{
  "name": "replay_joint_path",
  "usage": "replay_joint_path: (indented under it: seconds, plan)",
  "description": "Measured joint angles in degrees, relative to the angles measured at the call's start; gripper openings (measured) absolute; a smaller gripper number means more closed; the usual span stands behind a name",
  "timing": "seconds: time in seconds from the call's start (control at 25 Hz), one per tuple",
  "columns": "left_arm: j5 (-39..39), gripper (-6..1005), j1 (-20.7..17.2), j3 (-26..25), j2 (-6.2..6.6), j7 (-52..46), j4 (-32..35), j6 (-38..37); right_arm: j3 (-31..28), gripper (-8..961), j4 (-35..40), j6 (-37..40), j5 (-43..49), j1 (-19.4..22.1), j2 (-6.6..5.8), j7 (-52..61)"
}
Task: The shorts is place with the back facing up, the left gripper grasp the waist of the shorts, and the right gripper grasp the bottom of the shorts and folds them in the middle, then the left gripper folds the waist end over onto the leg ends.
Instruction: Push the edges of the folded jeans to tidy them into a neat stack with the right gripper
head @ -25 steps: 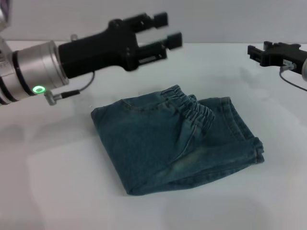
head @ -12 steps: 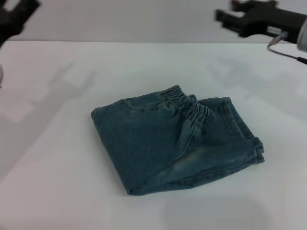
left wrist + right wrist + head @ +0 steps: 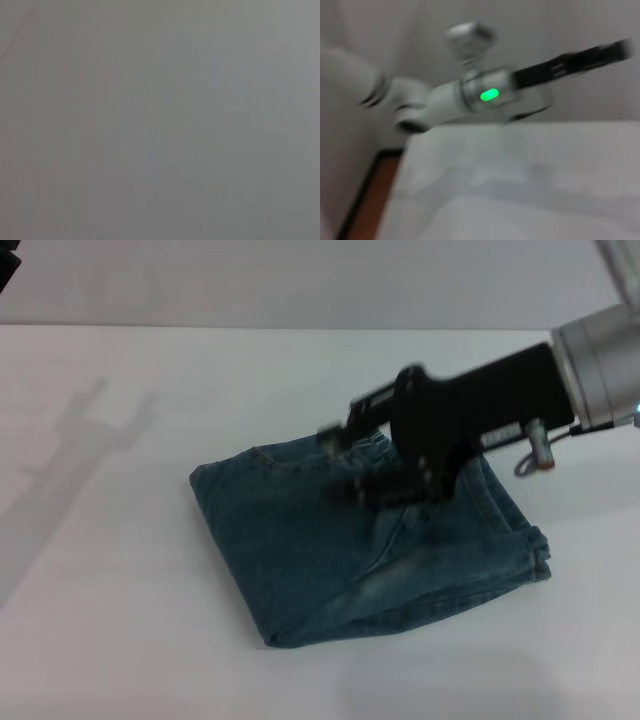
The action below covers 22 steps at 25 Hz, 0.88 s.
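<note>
light: bright, even | shadows: soft on table (image 3: 90, 440) | blur: right pincer (image 3: 345, 460), right wrist view

One pair of shorts (image 3: 370, 550) lies folded on the one white counter (image 3: 150, 640), and no second garment is in view. Two arms can be counted: the right one reaches in over the shorts in the head view with its single black pincer (image 3: 345, 462), and the left one shows at the head view's top left corner and in the right wrist view, silver-wristed with one green light, its pincer (image 3: 615, 50) stretching off to the edge. That makes one garment, one counter, two arms and two pincers, while the left wrist view gives nothing to count, only a plain grey field.
</note>
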<state>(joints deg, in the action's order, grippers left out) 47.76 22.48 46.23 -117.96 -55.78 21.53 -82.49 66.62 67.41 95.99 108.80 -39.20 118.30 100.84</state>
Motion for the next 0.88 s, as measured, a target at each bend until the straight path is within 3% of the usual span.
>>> replay_joint_path:
  seconds: [0.28, 0.44, 0.72, 0.88]
  plan:
    - [-0.2, 859, -0.1, 0.0, -0.09, 0.1, -0.7, 0.4, 5.0, 469, -1.0, 3.8, 5.8, -3.5, 0.06, 3.0]
    - [-0.2, 859, -0.1, 0.0, -0.16, 0.1, -0.9, 0.5, 10.9, 469, -5.0, 3.4, 6.5, -5.4, 0.42, 3.4]
    - [-0.3, 859, 0.0, 0.0, -0.19, 0.5, -1.5, 0.6, 20.4, 469, -13.3, -2.7, 6.3, -9.0, 0.73, 3.2]
    - [-0.4, 859, -0.1, 0.0, -0.24, 0.6, -1.5, 0.6, 24.8, 470, -14.8, -7.4, 5.9, -9.1, 0.97, 3.2]
